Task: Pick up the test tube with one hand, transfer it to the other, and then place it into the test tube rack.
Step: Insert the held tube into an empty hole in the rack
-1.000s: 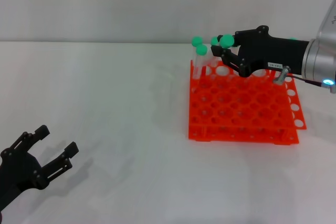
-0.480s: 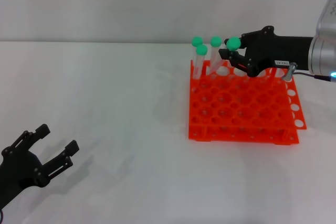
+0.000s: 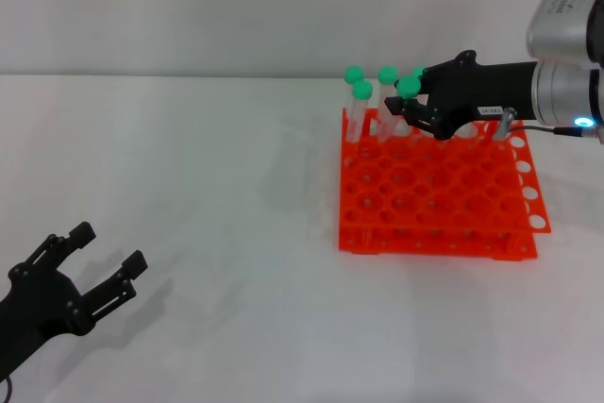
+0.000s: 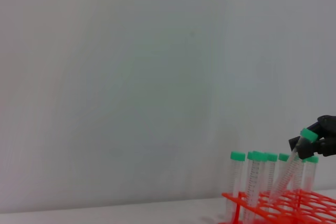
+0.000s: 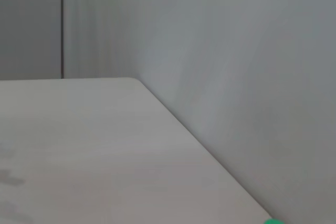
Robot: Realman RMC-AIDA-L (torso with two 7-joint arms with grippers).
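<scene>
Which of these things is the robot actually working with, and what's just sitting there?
In the job:
- test tube, tilted, held by the right hand over the back row
- test tube rack
- left hand, idle, low near the table's front

Just there:
- other green-capped tubes standing in the rack
- white table

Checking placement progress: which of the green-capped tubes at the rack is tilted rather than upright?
The test tube at the right gripper: it leans, tip in the orange rack, while the other tubes stand straight.
</scene>
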